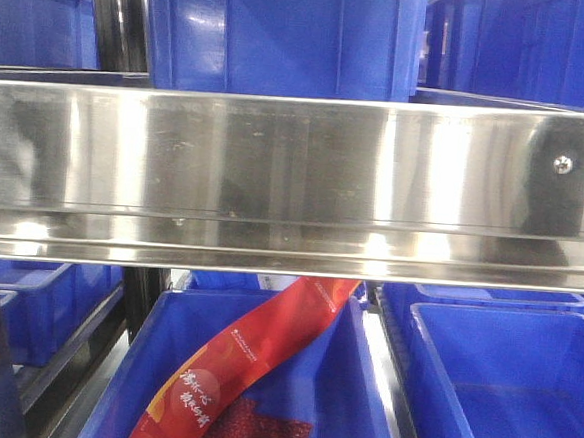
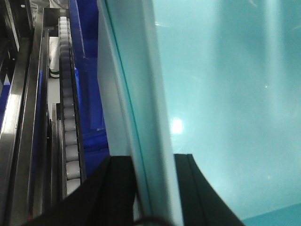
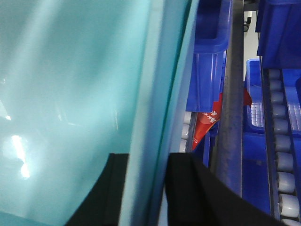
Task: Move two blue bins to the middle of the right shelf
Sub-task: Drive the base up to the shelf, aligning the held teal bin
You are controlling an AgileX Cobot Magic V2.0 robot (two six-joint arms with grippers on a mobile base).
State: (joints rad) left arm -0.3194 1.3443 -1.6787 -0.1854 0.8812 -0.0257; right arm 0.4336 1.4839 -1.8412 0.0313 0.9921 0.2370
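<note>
left gripper (image 2: 155, 188): clamped on pale bin (image 2: 225, 94) rim, one finger each side | right gripper (image 3: 148, 188): clamped on opposite rim of bin (image 3: 70, 94) | bin: held beside shelf (image 1: 295, 169) roller tracks (image 2: 70, 132) | dark bins (image 1: 285, 28) on shelf tiers

Bright, even indoor light, cool in tone. Front view: the steel rail (image 1: 294, 184) carries broad vertical glare bands and smeared dark reflections; the dark blue bins (image 1: 501, 384) below the rail are soft, slightly hazy. Left wrist view: the pale blue bin (image 2: 225, 94) fills most of the frame, out of focus, one small white hotspot near its rim. Right wrist view: same bin wall (image 3: 70, 94) blurred, glare patches low left; rollers (image 3: 282, 155) right of it reasonably sharp.
</note>
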